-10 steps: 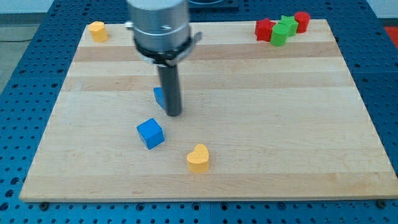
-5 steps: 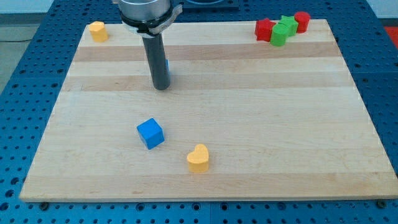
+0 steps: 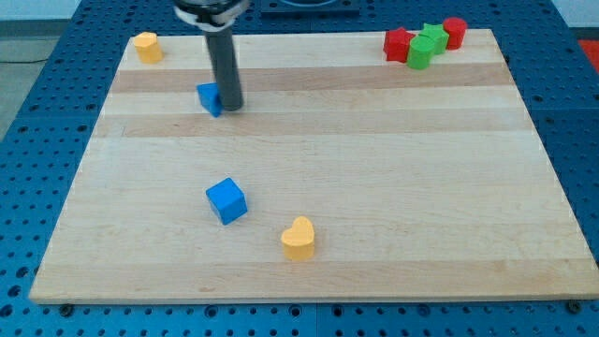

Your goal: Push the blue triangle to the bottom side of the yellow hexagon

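The blue triangle (image 3: pixel 209 97) lies on the wooden board in the upper left part of the view, partly hidden by the rod. My tip (image 3: pixel 230 108) touches its right side. The yellow hexagon (image 3: pixel 146 45) sits at the board's top left corner, up and to the left of the blue triangle, with a gap between them.
A blue cube (image 3: pixel 226 200) sits lower on the board, left of centre. A yellow heart (image 3: pixel 299 238) lies near the bottom edge. A red star (image 3: pixel 398 43), green blocks (image 3: pixel 426 45) and a red cylinder (image 3: pixel 454 31) cluster at the top right corner.
My tip has moved up and to the left across the board, and the blue triangle has moved with it from the board's middle towards the yellow hexagon.
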Robot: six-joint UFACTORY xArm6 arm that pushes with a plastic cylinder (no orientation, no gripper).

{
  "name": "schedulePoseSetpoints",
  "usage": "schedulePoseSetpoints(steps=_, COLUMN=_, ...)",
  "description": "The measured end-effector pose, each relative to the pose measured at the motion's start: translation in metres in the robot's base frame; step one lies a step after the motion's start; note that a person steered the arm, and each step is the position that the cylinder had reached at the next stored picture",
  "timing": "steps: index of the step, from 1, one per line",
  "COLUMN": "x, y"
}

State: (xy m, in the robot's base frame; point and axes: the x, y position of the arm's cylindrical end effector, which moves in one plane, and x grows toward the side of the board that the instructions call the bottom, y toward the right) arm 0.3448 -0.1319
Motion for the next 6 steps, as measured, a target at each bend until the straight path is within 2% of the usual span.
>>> schedulePoseSetpoints(steps=1, x=-0.018, y=-0.037)
schedulePoseSetpoints(steps=2, x=-0.018, y=-0.061)
schedulePoseSetpoints(steps=4, x=0.007, y=-0.091)
schedulePoseSetpoints(steps=5, x=0.004, y=-0.104)
schedulePoseSetpoints(steps=6, x=-0.016, y=-0.104)
